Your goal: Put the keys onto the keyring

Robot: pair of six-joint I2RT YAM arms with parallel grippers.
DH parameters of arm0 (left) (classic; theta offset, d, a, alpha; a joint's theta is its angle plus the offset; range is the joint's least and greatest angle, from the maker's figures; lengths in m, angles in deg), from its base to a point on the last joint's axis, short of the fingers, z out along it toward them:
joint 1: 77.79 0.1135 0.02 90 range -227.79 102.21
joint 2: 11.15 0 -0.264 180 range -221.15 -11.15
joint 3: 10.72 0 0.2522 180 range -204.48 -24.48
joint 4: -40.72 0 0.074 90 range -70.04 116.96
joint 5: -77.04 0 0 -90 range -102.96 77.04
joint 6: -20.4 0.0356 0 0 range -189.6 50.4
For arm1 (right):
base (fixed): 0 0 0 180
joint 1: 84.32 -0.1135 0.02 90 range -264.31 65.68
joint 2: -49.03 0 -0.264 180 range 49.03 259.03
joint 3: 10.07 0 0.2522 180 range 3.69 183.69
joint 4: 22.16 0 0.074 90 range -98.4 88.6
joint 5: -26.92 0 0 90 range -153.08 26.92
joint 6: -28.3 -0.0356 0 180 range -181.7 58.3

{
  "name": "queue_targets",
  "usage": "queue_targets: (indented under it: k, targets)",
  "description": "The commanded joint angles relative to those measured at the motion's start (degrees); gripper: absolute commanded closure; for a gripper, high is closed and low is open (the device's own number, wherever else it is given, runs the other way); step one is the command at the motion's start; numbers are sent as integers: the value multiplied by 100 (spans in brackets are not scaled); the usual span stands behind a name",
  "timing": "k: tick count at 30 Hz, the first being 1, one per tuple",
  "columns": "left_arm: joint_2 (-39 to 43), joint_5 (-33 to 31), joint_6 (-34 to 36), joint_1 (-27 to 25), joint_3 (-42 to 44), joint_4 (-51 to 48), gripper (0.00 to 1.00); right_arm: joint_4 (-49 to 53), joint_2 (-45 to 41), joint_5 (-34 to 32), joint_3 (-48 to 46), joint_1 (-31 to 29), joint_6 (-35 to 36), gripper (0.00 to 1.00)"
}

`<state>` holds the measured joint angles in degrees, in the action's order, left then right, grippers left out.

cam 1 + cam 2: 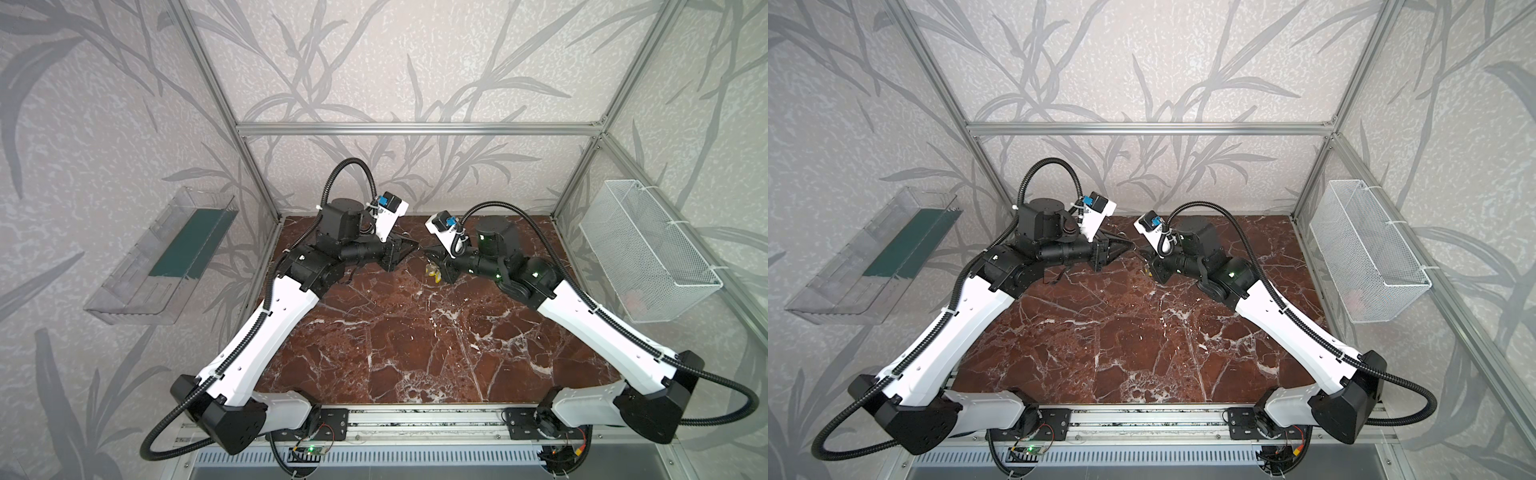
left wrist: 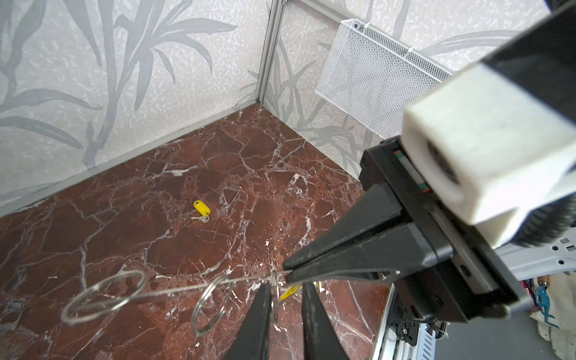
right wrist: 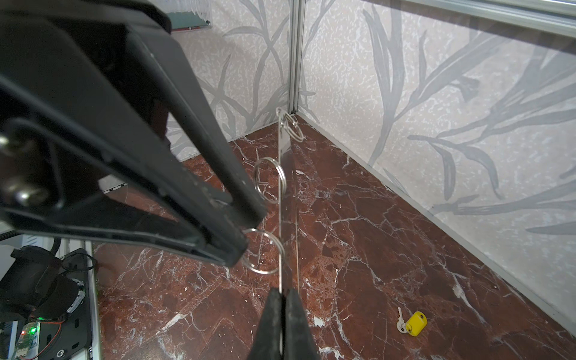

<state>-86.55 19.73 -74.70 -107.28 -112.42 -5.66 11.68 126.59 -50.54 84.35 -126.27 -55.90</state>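
My right gripper point(image 3: 283, 291) is shut on the edge of the keyring point(image 3: 285, 149), a thin silvery plate held up edge-on over the table, with split rings hanging along it. My left gripper point(image 2: 285, 286) stands narrowly open around one ring point(image 2: 274, 296), which lies against one finger. The two grippers meet at mid-table in both top views, left point(image 1: 417, 247) against right point(image 1: 428, 250). One of the keys point(image 2: 202, 208), a yellow tag with a small metal key, lies on the marble near the back wall point(image 3: 416, 323). More yellow tags point(image 1: 433, 272) show under the right gripper.
A white mesh basket point(image 1: 648, 253) hangs on the right wall and a clear plastic tray point(image 1: 162, 257) on the left wall. The red marble tabletop point(image 1: 415, 332) runs to aluminium frame posts at the back corners.
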Motion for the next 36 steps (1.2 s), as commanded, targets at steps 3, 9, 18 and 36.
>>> queue_targets:
  k: [3, 9, 18, 36]
  targets:
    - [-127, 27, 218, 32, -238, -397, 79, -73, -79, 57, 134, -15, -44, 100]
    - [-291, -87, 273, 29, -375, -718, 77, -94, -92, 76, 125, -15, -44, 100]
    - [-46, -450, 277, 37, -212, -621, 69, -118, -136, -58, 72, -16, -27, 100]
    - [-67, -122, -60, 34, -38, -97, 65, -215, -273, 83, -68, -17, 5, 100]
